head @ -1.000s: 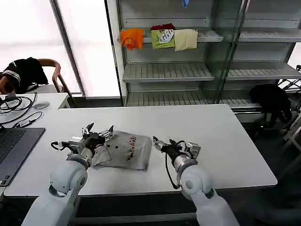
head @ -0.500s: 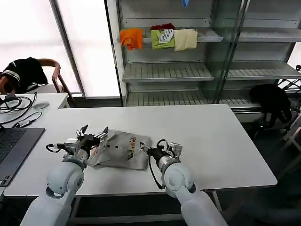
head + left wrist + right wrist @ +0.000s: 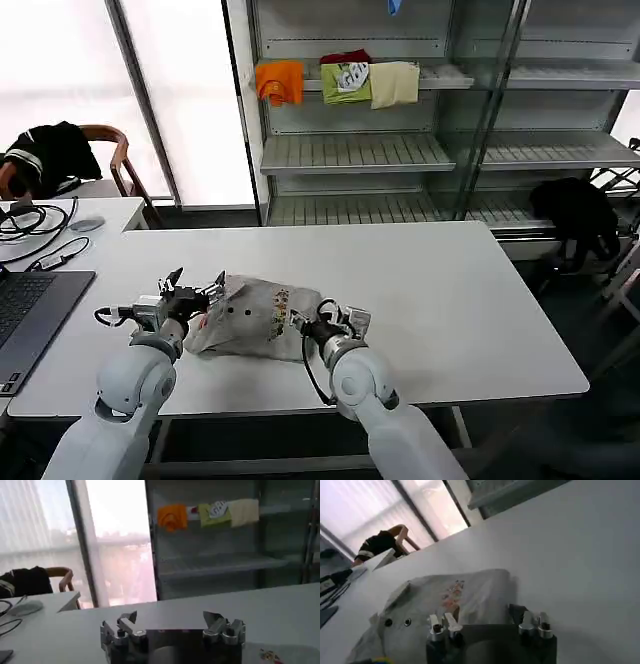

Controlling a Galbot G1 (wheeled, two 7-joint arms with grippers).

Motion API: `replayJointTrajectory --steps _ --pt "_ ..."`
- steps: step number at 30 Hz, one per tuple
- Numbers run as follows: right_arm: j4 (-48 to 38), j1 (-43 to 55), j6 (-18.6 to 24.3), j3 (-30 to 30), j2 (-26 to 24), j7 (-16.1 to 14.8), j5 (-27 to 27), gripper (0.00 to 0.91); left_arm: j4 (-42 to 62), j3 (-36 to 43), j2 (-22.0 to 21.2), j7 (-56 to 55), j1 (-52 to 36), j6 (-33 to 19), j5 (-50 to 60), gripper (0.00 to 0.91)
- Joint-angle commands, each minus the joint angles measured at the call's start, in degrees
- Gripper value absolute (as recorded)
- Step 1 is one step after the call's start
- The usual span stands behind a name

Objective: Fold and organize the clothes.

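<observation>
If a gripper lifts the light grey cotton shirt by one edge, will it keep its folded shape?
Probably not. The light grey cotton shirt lies crumpled in soft folds on the white table, so it would likely sag and unfold. It looks thin, probably light. Pushed, it would likely bunch, not slide whole.

- No text, label, brand, number or sign is legible in any view.
- Grey shirt [image 3: 262, 318] on the white table [image 3: 470, 300]: small multicoloured chest print [image 3: 281, 303] present; no letters can be made out (too small to resolve).
- Green garment [image 3: 346, 82] on the shelf [image 3: 440, 76] behind the table: white marking, unreadable.
</observation>
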Motion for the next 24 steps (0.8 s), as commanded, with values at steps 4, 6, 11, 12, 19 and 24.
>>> replayJointTrajectory --steps 4,6,11,12,19,24 --pt "-0.77 -0.47 0.08 -0.75 0.80 0.24 -2.29 0.000 0.17 -0.11 0.10 -0.04 0.38 -0.03 0.01 0.907" --pt "-0.37 -0.40 0.06 -0.77 0.35 -0.02 -2.65 0.000 0.17 -0.02 0.01 -0.05 0.46 -0.03 0.04 0.907" --pt "0.56 0.19 -0.02 -0.78 -1.80 -1.47 -3.75 0.000 0.27 0.18 -0.29 -0.12 0.53 -0.03 0.12 0.907" --pt "0.81 0.28 -0.02 -0.96 -2.61 -1.76 -3.73 0.000 0.31 0.21 -0.31 -0.13 0.49 -0.02 0.11 0.907" --pt "1.00 2.50 -0.13 -1.42 -7.95 -3.84 -2.96 0.000 0.38 0.48 -0.53 -0.21 0.51 -0.01 0.19 0.907" --pt "-0.30 4.61 -0.14 -1.44 -12.75 -6.72 -2.13 0.000 0.39 0.70 -0.95 -0.22 0.66 -0.01 0.40 0.907"
